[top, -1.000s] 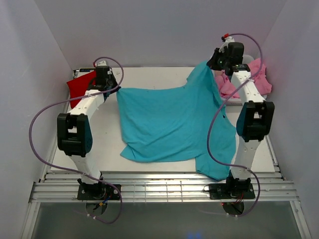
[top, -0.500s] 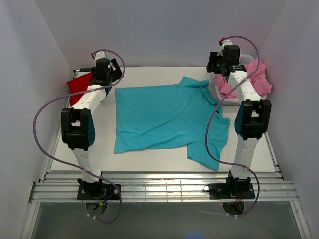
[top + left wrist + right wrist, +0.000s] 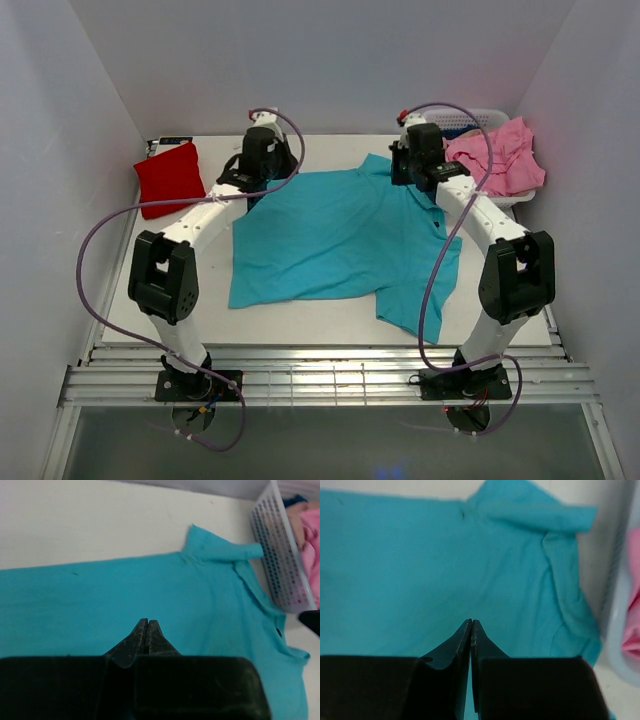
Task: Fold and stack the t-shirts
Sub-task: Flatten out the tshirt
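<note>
On the worktop (image 3: 300, 318) the teal t-shirt (image 3: 340, 240) now lies flat and spread out. A second ago it hung stretched between the two arms by its far corners; half a second ago it was already down, and its outline matches that frame. Its long axis runs left to right across the worktop, with the collar and both sleeves at the right end, pointing toward the basket (image 3: 470, 118), and the hem at the left. One sleeve lies at the far right corner and the other reaches the near edge. The left arm (image 3: 200, 215) has swung inward from over the red t-shirt to the teal shirt's far left edge, and the right arm (image 3: 480, 210) has come in from the basket to the collar end. The pink t-shirts (image 3: 500, 155) are heaped in the basket at far right. The red t-shirt (image 3: 170, 178) sits folded at far left, apart from the teal one. The left end effector (image 3: 148, 620) has its fingers pressed together over teal fabric, pinching nothing. The right end effector (image 3: 471, 621) is likewise pressed together and empty.
</note>
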{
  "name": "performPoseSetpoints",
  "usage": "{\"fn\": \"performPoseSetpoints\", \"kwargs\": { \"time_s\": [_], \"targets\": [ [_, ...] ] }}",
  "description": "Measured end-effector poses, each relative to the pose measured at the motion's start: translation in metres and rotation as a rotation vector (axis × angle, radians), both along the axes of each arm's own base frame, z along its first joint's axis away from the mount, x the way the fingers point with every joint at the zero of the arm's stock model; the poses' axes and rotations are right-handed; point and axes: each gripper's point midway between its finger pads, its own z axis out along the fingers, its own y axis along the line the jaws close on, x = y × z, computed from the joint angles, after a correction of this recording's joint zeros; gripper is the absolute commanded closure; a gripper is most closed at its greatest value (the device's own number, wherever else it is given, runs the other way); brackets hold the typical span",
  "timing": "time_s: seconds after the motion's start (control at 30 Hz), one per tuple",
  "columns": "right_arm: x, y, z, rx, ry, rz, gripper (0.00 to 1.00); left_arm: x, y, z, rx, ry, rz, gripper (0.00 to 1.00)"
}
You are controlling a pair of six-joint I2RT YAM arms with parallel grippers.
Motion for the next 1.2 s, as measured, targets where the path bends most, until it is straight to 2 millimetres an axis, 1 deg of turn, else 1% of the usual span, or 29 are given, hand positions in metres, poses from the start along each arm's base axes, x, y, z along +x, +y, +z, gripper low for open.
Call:
{"fn": "performPoseSetpoints", "kwargs": {
  "time_s": [0.07,0.1,0.17,0.23,0.3,0.4,0.53,0.6,0.73,0.9,1.0,1.07,1.2],
  "targets": [
    [-0.02,0.007,-0.035,-0.031,0.09,0.008,0.92,-0.012,-0.036,-0.014,-0.019,0.032,-0.1,1.0],
    [-0.031,0.009,-0.052,-0.047,0.132,0.009,0.92,-0.015,-0.048,-0.022,-0.028,0.051,-0.138,1.0],
    [-0.05,0.011,-0.079,-0.073,0.207,0.006,0.92,-0.018,-0.061,-0.043,-0.042,0.098,-0.187,1.0],
    [-0.066,0.014,-0.1,-0.086,0.259,0.006,0.92,-0.013,-0.068,-0.061,-0.055,0.139,-0.213,1.0],
    [-0.079,0.015,-0.115,-0.1,0.297,0.001,0.92,-0.005,-0.074,-0.079,-0.067,0.171,-0.235,1.0],
    [-0.092,0.017,-0.128,-0.114,0.332,-0.011,0.92,0.006,-0.084,-0.098,-0.09,0.205,-0.271,1.0],
    [-0.11,0.021,-0.147,-0.132,0.37,-0.024,0.92,0.01,-0.093,-0.112,-0.11,0.236,-0.302,1.0],
    [-0.124,0.022,-0.16,-0.148,0.4,-0.025,0.92,0.013,-0.097,-0.111,-0.117,0.235,-0.315,1.0],
    [-0.155,0.028,-0.184,-0.186,0.46,-0.012,0.92,0.021,-0.105,-0.097,-0.133,0.202,-0.343,1.0],
    [-0.162,0.043,-0.185,-0.184,0.424,-0.014,0.92,0.029,-0.111,-0.076,-0.14,0.147,-0.365,1.0],
    [-0.167,0.051,-0.185,-0.174,0.407,-0.011,0.92,0.031,-0.111,-0.07,-0.136,0.13,-0.37,1.0],
    [-0.174,0.059,-0.185,-0.173,0.397,-0.002,0.92,0.034,-0.113,-0.066,-0.135,0.121,-0.373,1.0],
    [-0.194,0.078,-0.185,-0.163,0.397,0.031,0.92,0.043,-0.117,-0.059,-0.139,0.094,-0.382,1.0]
  ]
}}
